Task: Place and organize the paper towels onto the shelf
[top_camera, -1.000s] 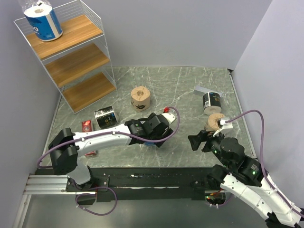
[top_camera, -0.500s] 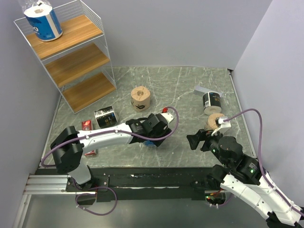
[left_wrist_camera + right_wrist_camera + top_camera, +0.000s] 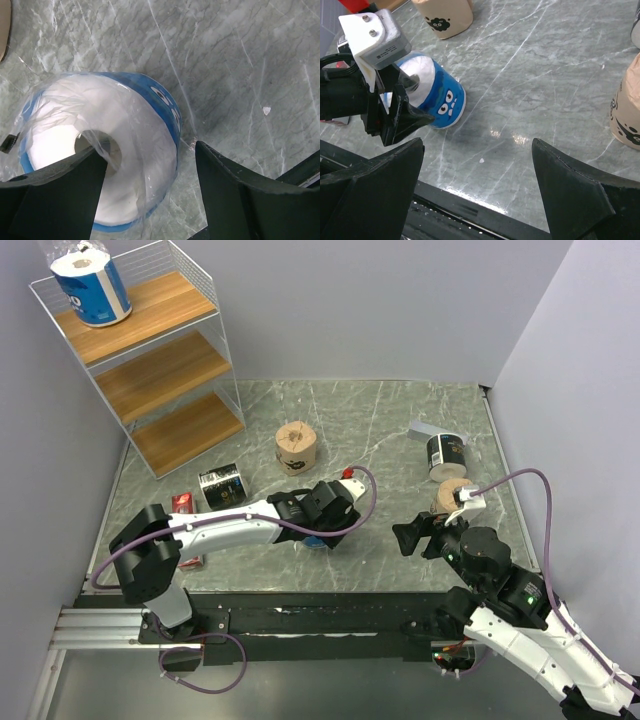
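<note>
A blue-wrapped paper towel roll [image 3: 125, 125] stands on the marble table under my left gripper [image 3: 150, 192]. The gripper is open: one finger [image 3: 50, 200] sits at the hollow core and the other [image 3: 240, 200] stands outside the wall with a gap. This roll also shows in the right wrist view [image 3: 440, 100] and is mostly hidden in the top view [image 3: 318, 539]. My right gripper [image 3: 477, 195] is open and empty above bare table. A second blue roll [image 3: 91, 286] stands on the top board of the shelf [image 3: 170, 365]. Tan rolls [image 3: 296, 448] [image 3: 452, 496] stand and black rolls [image 3: 223, 486] [image 3: 446, 452] lie on their sides on the table.
A flat red box [image 3: 183, 505] lies left of the near black roll. Grey walls close in the table on the left, back and right. The black front rail [image 3: 300, 610] runs along the near edge.
My left gripper has edged slightly toward the near left over the blue roll. My right gripper has shifted slightly left.
</note>
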Available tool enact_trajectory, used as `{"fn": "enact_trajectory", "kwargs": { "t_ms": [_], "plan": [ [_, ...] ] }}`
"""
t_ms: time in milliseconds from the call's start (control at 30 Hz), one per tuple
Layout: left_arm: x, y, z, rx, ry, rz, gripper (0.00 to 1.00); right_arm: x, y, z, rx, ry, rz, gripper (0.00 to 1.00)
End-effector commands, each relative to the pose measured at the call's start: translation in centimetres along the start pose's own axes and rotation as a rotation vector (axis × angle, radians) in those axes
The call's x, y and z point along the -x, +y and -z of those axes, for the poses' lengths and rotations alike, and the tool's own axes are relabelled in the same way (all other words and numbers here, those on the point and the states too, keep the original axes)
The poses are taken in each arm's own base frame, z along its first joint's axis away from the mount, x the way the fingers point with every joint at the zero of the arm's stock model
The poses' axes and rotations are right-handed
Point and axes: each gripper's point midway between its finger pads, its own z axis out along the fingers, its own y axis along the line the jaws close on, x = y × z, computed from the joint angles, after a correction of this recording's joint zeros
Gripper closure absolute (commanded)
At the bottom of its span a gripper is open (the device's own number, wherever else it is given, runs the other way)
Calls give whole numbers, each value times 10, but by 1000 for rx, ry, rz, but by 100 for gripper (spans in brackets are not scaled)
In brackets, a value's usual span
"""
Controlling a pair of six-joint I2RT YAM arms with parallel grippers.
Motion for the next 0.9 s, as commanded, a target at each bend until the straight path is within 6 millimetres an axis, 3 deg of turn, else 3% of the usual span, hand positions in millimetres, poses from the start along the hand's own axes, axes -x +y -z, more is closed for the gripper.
{"fn": "enact_trajectory", "kwargs": {
  "t_ms": [0, 300, 433, 533, 733, 867],
  "plan": [
    [-2, 0, -6, 2, 2, 2, 26, 10, 5, 0, 16, -40, -24, 4],
    [1, 1, -5, 7, -12, -3, 41, 8, 3, 1, 14, -41, -26, 4],
    [1, 5, -3, 26, -3, 2, 57, 9, 2, 2, 12, -42, -27, 4],
    [1, 11, 6, 55, 24, 1, 64, 12, 3, 4, 14, -46, -25, 4],
    [36, 45, 57, 190, -64, 39, 69, 22, 5, 12, 23, -68, -36, 4],
    [81, 79, 117, 302, -187, 51, 69, 27, 7, 16, 33, -75, -45, 4]
  ]
}}
